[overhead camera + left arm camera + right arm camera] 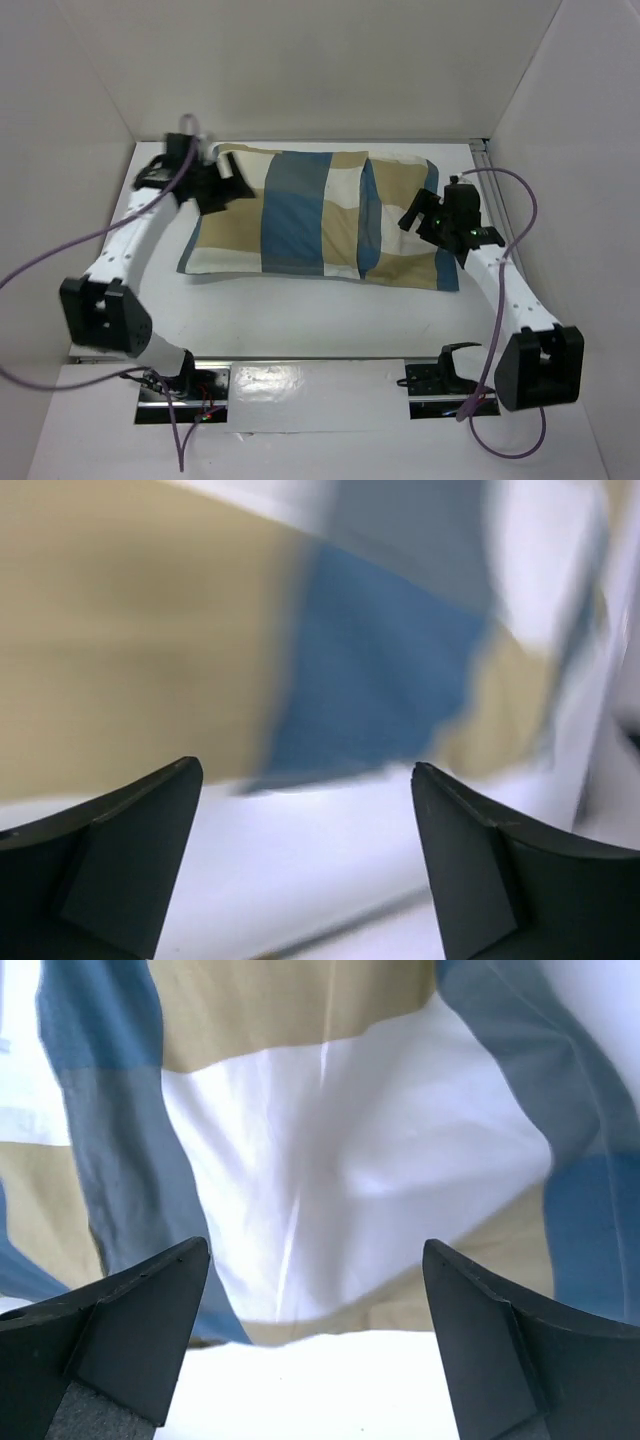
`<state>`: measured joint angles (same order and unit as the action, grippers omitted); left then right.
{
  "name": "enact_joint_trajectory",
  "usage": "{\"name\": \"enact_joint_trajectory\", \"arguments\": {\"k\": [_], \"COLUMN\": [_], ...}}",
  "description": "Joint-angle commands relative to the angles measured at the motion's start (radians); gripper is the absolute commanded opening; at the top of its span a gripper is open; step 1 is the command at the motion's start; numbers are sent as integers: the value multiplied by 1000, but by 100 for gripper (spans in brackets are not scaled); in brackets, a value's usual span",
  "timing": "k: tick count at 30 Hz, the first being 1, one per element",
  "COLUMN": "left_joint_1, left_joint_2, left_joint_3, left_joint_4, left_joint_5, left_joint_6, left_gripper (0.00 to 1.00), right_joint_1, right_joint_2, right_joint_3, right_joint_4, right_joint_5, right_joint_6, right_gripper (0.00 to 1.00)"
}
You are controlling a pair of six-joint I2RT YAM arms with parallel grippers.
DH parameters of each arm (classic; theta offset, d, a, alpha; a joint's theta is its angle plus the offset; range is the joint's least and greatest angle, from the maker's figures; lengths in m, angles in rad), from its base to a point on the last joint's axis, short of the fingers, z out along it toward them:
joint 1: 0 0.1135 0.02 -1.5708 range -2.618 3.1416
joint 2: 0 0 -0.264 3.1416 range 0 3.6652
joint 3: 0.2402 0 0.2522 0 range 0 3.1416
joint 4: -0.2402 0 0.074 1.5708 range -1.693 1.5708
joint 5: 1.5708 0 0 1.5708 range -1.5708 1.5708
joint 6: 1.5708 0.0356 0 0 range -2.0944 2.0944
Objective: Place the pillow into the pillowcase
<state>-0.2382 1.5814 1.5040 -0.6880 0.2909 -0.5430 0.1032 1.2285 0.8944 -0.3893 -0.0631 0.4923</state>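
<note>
both left jaws & right jaws gape wide, holding nothing. pillowcase point(320, 215) lies puffy by the table's point(300, 320) far edge. pillow not seen, prob inside. next i'd smooth the ends & tuck stray bits.

arms point(125, 240): white links, black joints | cables point(178, 440): purple | right hand point(315, 1255): black wedge fingers point(130, 1330) | wrist: green lights point(440, 215)

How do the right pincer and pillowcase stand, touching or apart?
Cannot tell. Right wrist view: open right pincer frames the pillowcase; no view shows contact or gap.
</note>
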Motion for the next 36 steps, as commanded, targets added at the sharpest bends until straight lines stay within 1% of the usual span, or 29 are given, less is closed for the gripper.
{"name": "enact_joint_trajectory", "arguments": {"k": [1, 2, 3, 4, 5, 6, 8, 9, 10, 11, 12, 13, 16, 17, 20, 22, 23, 24, 25, 26, 27, 28, 29, 31, 33, 34, 36], "left_joint_1": [219, 322, 365, 405, 460, 485, 539, 551, 562, 573, 573, 583, 583, 597, 597, 597, 606, 615, 616, 616, 616, 616, 616, 616, 616, 616, 616], "left_joint_2": [-207, -249, -329, -368, -429, -429, -488, -488, -498, -498, -486, -486, -449, -440, -381, -371, -362, -362, -362, -362, -362, -362, -345, -333, -349, -360, -380], "left_joint_3": [-183, -309, -367, -419, -512, -551, -650, -680, -709, -763, -783, -803, -867, -889, -907, -918, -918, -929, -929, -929, -917, -907, -894, -843, -820, -808, -808], "left_joint_4": [-10, 14, 15, 15, 30, 30, 68, 82, 140, 166, 185, 244, 332, 387, 496, 539, 551, 567, 582, 582, 582, 582, 582, 546, 510, 501, 501], "left_joint_5": [-96, -96, -114, -134, -168, -186, -187, -174, -123, -104, -79, -32, -13, -1, 39, 39, 39, 50, 50, 41, 40, 40, 57, 67, 27, 27, 27], "left_joint_6": [-138, -159, -201, -225, -266, -285, -308, -319, -319, -336, -336, -336, -350, -368, -393, -403, -422, -431, -445, -445, -445, -445, -445, -436, -436, -436, -436], "left_gripper": [97, 99, 100, 100, 100, 100, 100, 100, 100, 100, 100, 100, 100, 100, 100, 95, 92, 76, 67, 55, 26, 7, 0, 0, 0, 0, 0], "right_joint_1": [-8, -19, -19, -19, -28, -28, -28, -37, -37, -37, -46, -46, -56, -56, -56, -75, -76, -88, -102, -102, -114, -123, -123, -132, -132, -132, -132], "right_joint_2": [-102, -127, -127, -127, -127, -127, -136, -136, -145, -146, -155, -155, -175, -185, -222, -244, -256, -270, -300, -316, -346, -362, -376, -429, -461, -489, -509], "right_joint_3": [-60, -87, -101, -112, -132, -143, -158, -172, -172, -181, -181, -181, -190, -190, -199, -213, -222, -232, -259, -274, -303, -316, -316, -342, -359, -382, -409], "right_joint_4": [-13, -13, -13, -13, -13, -13, -13, -13, -13, -13, -13, -23, -34, -43, -68, -103, -115, -124, -146, -155, -166, -178, -207, -221, -232, -232, -211], "right_joint_5": [22, -7, -24, -43, -69, -84, -113, -113, -125, -136, -136, -150, -159, -159, -159, -159, -150, -150, -138, -129, -100, -80, -55, -2, 8, 17, 29], "right_joint_6": [19, 19, 19, 19, 28, 28, 38, 38, 38, 38, 38, 38, 48, 48, 71, 86, 97, 107, 138, 158, 202, 228, 261, 354, 412, 464, 512], "right_gripper": [94, 94, 96, 96, 96, 96, 96, 96, 96, 96, 96, 96, 97, 97, 97, 98, 98, 98, 99, 99, 99, 99, 99, 99, 99, 99, 99]}}
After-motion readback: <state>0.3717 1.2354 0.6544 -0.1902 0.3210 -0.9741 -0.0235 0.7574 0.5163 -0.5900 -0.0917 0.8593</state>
